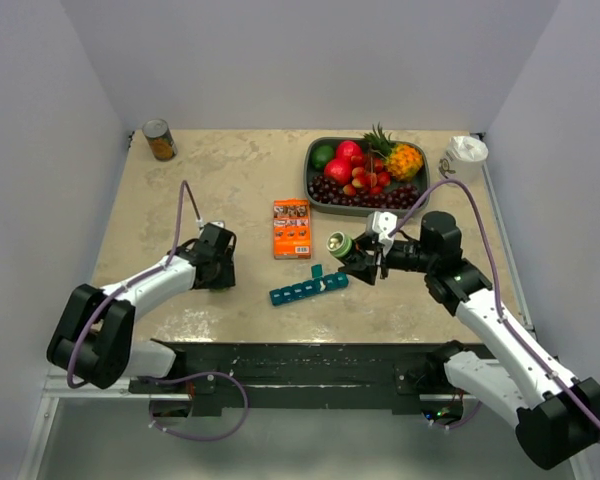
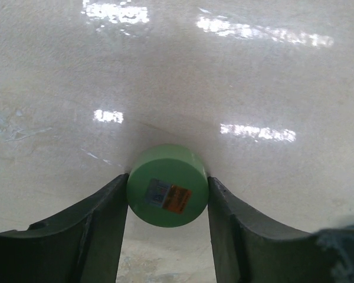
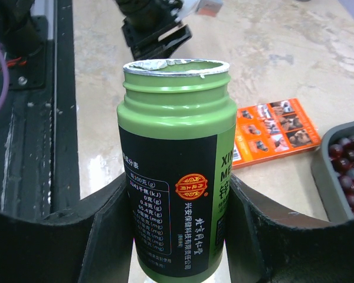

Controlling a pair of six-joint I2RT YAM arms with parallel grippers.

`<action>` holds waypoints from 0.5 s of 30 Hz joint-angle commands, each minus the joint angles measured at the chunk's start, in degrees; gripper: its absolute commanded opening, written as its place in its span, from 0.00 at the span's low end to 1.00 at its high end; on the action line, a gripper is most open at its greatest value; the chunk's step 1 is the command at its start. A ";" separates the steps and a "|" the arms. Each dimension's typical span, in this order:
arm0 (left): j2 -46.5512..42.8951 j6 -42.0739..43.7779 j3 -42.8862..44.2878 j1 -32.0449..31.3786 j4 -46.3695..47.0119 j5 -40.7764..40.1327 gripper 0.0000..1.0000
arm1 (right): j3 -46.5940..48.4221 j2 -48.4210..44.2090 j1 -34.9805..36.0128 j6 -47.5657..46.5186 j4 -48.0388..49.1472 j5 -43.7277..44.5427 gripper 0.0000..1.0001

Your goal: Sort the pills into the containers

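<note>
The teal-blue pill organiser (image 1: 308,287) lies near the table's front middle, with one lid standing open near its right end. My right gripper (image 1: 357,256) (image 3: 177,194) is shut on a green bottle (image 1: 340,244) (image 3: 177,171) and holds it tipped sideways above the organiser's right end. The bottle has no cap and torn foil round its open mouth. My left gripper (image 1: 218,268) (image 2: 167,190) is shut on a round green cap (image 2: 167,186), low over the table to the left of the organiser. No loose pills show.
An orange box (image 1: 292,228) (image 3: 277,128) lies behind the organiser. A dark tray of fruit (image 1: 316,185) (image 3: 333,183) stands at the back right, a white bottle (image 1: 467,153) right of it. A tin can (image 1: 160,139) stands at the back left.
</note>
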 commanded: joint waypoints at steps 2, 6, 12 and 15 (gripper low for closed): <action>-8.35 6.87 3.26 -0.02 4.99 15.85 0.04 | 2.89 -2.35 -1.66 -12.47 -13.11 -6.36 0.00; -16.01 1.03 4.84 -0.81 18.95 39.80 0.00 | 3.25 -3.23 -3.07 -17.31 -17.78 -5.83 0.00; -12.69 -17.43 4.67 -10.56 46.11 51.26 0.00 | 4.65 -2.18 -3.51 -16.08 -20.06 -3.21 0.00; -10.14 -21.58 4.40 -14.69 53.68 49.95 0.00 | 7.37 -0.17 -3.34 -18.18 -26.37 -0.83 0.00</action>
